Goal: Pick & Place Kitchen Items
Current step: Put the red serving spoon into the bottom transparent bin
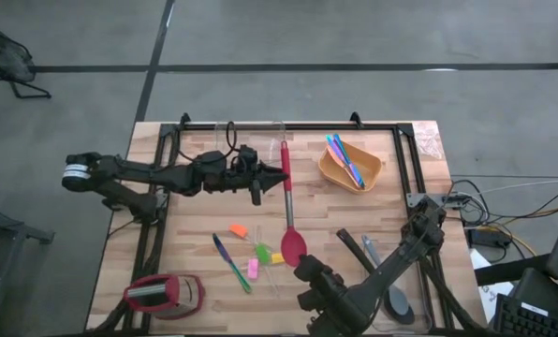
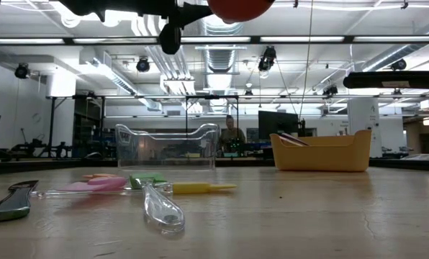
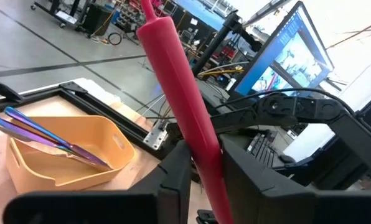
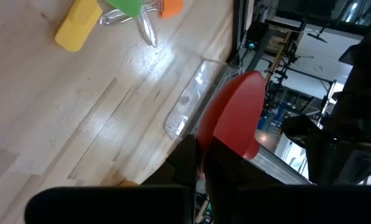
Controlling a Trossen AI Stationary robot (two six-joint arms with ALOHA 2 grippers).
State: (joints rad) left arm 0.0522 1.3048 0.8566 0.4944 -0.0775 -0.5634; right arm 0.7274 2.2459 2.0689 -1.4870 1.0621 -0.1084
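Note:
A red spatula (image 1: 286, 192) with a red handle, a silver shaft and a red head is held above the table between both grippers; in the low view its head (image 2: 236, 7) shows high above the tabletop. My left gripper (image 1: 275, 178) reaches in from the table's left and is shut on the handle. My right gripper (image 1: 302, 265) comes from the near right and is shut on the head. On the table below lie small orange (image 1: 239, 230), green (image 1: 262, 251), yellow (image 1: 277, 257) and pink (image 1: 253, 269) pieces and a thin blue-green piece of cutlery (image 1: 230, 262). My left gripper pinches the spatula's red handle (image 3: 201, 149) between its two fingers (image 3: 176, 177). The fingers come level from the table's left and lie across the handle. The spatula is clear of the table. My right gripper pinches the near edge of the spatula's red head (image 4: 235, 118) between its shut fingers (image 4: 188, 155). It comes slanting down from the table's near side. The head is clear of the table.
An orange bowl (image 1: 373, 173) with blue, pink and purple cutlery sits at the far right. A clear tub (image 2: 166, 147) stands at the far edge. A red-and-silver gadget (image 1: 164, 293) lies near left; a grey-blue spatula (image 1: 398, 300) and a dark utensil (image 1: 354, 245) lie near right.

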